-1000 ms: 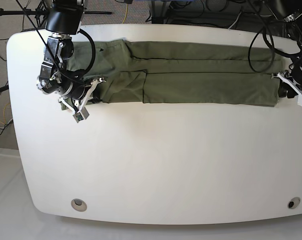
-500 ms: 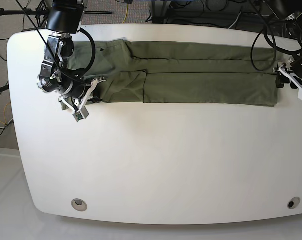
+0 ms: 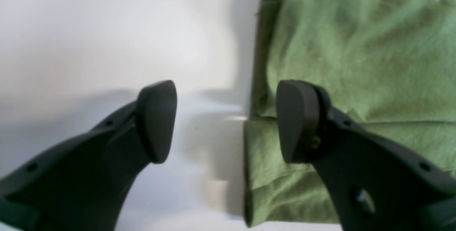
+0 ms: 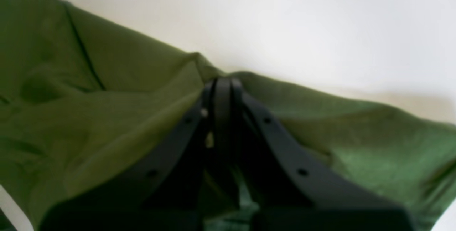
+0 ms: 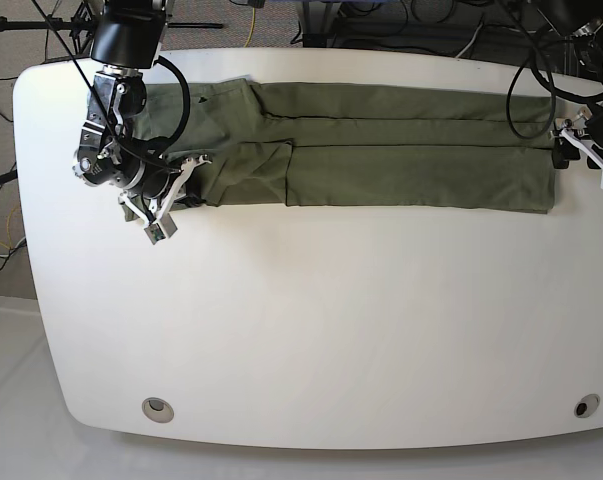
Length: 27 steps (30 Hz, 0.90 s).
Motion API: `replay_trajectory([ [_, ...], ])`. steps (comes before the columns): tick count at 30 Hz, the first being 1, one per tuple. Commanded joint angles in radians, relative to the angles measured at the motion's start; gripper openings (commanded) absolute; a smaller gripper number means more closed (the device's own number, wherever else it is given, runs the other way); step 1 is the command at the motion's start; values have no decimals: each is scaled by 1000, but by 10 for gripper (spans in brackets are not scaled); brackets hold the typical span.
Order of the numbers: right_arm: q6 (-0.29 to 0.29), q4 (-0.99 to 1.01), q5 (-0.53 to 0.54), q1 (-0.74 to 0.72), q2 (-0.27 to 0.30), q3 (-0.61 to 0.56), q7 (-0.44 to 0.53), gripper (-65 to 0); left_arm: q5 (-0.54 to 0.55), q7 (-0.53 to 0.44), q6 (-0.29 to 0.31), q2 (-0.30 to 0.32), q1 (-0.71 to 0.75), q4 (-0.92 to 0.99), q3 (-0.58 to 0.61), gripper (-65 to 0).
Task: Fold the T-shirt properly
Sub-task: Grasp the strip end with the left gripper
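The left claw [image 3: 226, 120] stands apart, its smooth black rounded pads [image 3: 156, 120] holding nothing, one over bare counter, the other over the cloth's folded edge. The right claw [image 4: 221, 92] is pressed together, pinching a ridge of the T-shirt [image 5: 381, 145]. The olive, matte, softly creased cotton lies folded into a long narrow band across the far side of the glossy white round-cornered counter [image 5: 321, 330].
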<state>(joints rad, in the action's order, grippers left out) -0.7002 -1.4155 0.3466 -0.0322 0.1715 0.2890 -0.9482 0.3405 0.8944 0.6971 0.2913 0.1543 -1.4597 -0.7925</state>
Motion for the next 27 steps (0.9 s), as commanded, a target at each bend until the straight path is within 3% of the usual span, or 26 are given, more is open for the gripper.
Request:
replay_trajectory([
  [1,2,38,-39,-4,6,-3,-47,-650,10,-8,1,19,-6,44,11,-231],
  [11,2,46,-39,-1,6,-4,-45,-650,12,-11,1,4,-25,155,115,-230],
  [23,2,46,-39,1,9,-4,-45,-650,12,-13,1,-16,-26,152,209,-235],
  [25,2,46,-39,1,9,-4,-45,-650,12,-13,1,-16,-26,152,218,-250],
  [27,2,46,-39,1,9,-4,-45,-650,12,-13,1,-16,-26,152,219,-307],
])
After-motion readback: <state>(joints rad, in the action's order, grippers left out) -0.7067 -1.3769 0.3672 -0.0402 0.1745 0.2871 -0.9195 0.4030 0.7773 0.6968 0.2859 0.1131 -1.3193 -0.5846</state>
